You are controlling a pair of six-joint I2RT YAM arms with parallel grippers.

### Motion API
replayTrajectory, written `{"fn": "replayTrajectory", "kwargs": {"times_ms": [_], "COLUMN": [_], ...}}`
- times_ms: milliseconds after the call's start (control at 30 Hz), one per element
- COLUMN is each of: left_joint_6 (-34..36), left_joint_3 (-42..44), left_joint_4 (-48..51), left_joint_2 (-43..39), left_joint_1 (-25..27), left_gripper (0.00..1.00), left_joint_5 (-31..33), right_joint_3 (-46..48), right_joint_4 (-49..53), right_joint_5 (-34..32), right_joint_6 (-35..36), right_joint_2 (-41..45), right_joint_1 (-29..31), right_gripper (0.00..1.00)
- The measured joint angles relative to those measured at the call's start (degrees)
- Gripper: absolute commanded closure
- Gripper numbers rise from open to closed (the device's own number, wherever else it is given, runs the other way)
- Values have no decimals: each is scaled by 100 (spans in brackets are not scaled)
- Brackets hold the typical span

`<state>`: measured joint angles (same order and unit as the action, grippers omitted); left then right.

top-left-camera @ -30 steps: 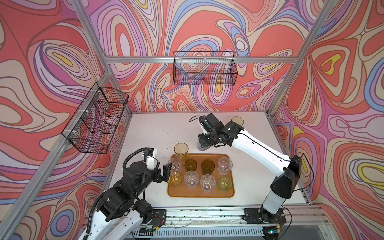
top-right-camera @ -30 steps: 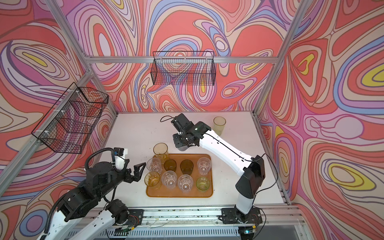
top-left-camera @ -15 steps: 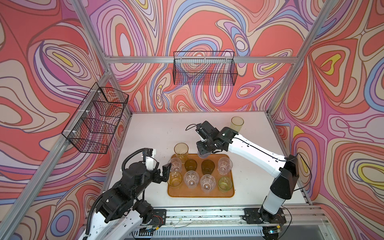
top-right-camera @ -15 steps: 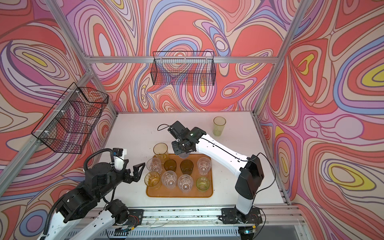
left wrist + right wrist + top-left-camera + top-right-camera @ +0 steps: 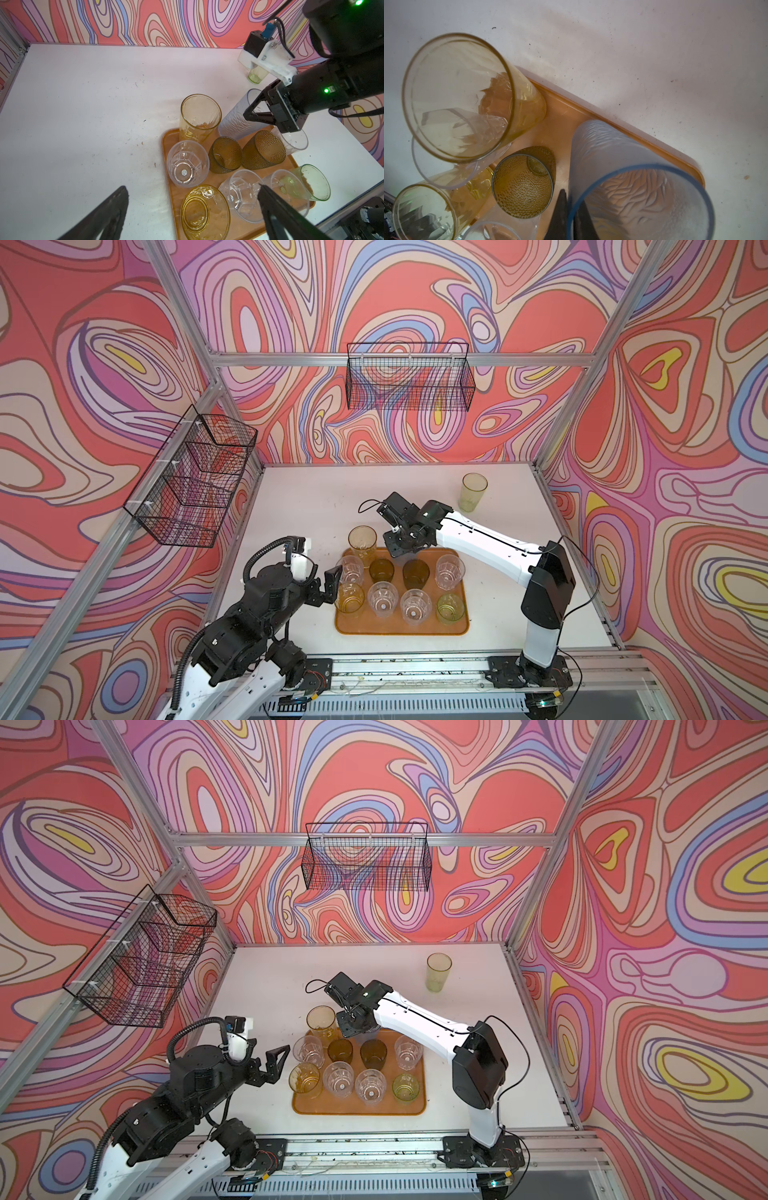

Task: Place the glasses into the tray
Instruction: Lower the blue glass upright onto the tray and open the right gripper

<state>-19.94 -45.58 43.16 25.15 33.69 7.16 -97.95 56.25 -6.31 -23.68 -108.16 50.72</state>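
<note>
A grey-blue tumbler point(image 5: 234, 122), pinched by its rim in the right claw point(image 5: 569, 207), is being held over the tray's point(image 5: 399, 628) far edge beside the yellow glass point(image 5: 199, 116) (left claw point(image 5: 270, 1067) wide open, empty), where a knock to neighbours point(image 5: 225, 154) or a rim-grip slip is seemingly being risked.

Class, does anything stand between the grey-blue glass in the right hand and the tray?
Nothing visible does. The right hand holds the grey-blue glass over a bare strip of the tray, close beside the tall yellow glass.

Swirl-patterned walls point(image 5: 415, 302) and wire baskets point(image 5: 409, 381) surround a white table point(image 5: 316, 497).
</note>
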Motion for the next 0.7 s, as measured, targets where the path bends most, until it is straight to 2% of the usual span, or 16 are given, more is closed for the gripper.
{"fn": "replayTrajectory", "kwargs": {"times_ms": [200,300,367,467,700], "left_joint_6": [0,0,0,0,0], "left_joint_3": [0,0,0,0,0], "left_joint_4": [4,11,15,15,39], "left_joint_2": [0,0,0,2,2], "left_joint_1": [0,0,0,0,0], "left_gripper": [0,0,0,0,0], "left_joint_5": [0,2,2,2,2], "right_joint_3": [-109,-179,-223,-260,-354], "right_joint_4": [35,46,50,57,166], "right_joint_5": [-9,-13,-13,-37,-315], "right_joint_6": [0,2,-2,4,13], "right_joint_2": [-162,-247,-278,-295,-293], "right_joint_1": [15,24,33,37,37], "right_gripper": [100,90,73,53,29]}}
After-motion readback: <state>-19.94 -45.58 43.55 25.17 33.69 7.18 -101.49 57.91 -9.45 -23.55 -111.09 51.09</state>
